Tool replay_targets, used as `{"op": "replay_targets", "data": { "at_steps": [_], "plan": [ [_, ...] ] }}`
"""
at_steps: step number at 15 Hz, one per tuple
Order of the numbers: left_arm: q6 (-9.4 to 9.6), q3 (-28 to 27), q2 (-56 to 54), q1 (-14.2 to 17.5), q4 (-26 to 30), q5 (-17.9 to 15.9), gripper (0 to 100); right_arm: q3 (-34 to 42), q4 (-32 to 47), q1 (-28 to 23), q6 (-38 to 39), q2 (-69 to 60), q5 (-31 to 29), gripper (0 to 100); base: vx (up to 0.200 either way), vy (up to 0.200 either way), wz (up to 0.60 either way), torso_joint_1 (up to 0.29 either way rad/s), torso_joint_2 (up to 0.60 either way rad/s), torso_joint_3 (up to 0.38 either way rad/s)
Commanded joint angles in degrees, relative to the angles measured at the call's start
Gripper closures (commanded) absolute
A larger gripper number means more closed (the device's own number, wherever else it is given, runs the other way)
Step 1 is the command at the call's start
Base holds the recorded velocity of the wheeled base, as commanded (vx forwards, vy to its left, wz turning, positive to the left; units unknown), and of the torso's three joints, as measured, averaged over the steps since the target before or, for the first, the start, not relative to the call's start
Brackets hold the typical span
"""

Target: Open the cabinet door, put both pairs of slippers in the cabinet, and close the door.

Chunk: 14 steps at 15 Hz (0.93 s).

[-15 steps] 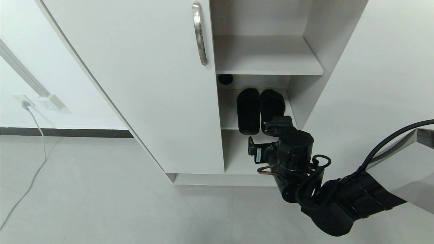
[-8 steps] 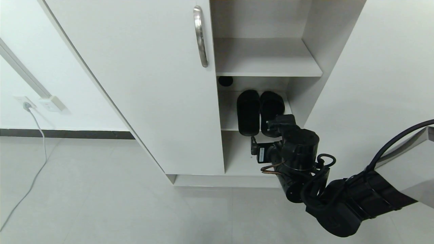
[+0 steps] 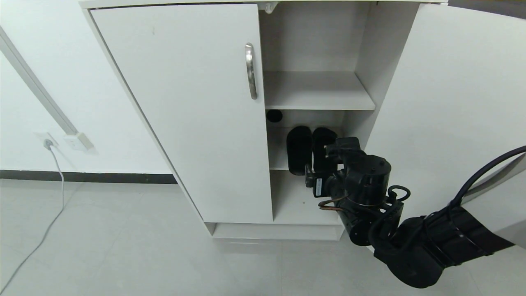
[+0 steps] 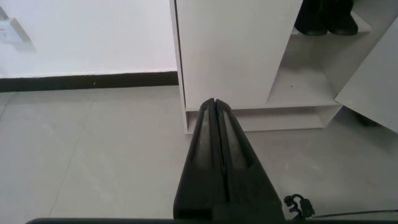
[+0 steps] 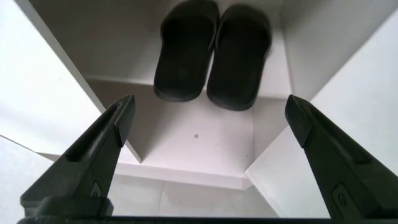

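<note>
Plainly the head camera has moved: the whole scene sits lower than a second ago and the top edge of the cabinet (image 3: 370,49) now shows. Nothing on the shelves has shifted with it.

Farthest left, the left gripper (image 4: 214,102) has its fingers pressed together on nothing, with the cabinet's lower edge beyond their tips. Next comes the left door (image 3: 181,107), shut, with its handle (image 3: 251,70), both well off to the left of the right gripper's fingers.

The slippers (image 5: 186,50), one black pair, lie side by side on the middle shelf (image 3: 277,152). They are just beyond the right gripper (image 5: 210,106), whose fingers are spread wide and empty, framing the pair between them. Right of those fingers stands the open door (image 3: 452,102).

I judge one pair stowed, with a second pair and the closing of the door yet to do.
</note>
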Motion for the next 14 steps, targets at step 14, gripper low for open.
{"op": "replay_targets", "data": {
  "at_steps": [14],
  "plan": [
    [-0.29,0.01,0.07,0.01,0.0,0.0,100,2.95,-0.48,0.01,-2.32,-0.23,1.73,0,0.0,0.057,0.0,0.001,0.0,0.113]
  ]
}}
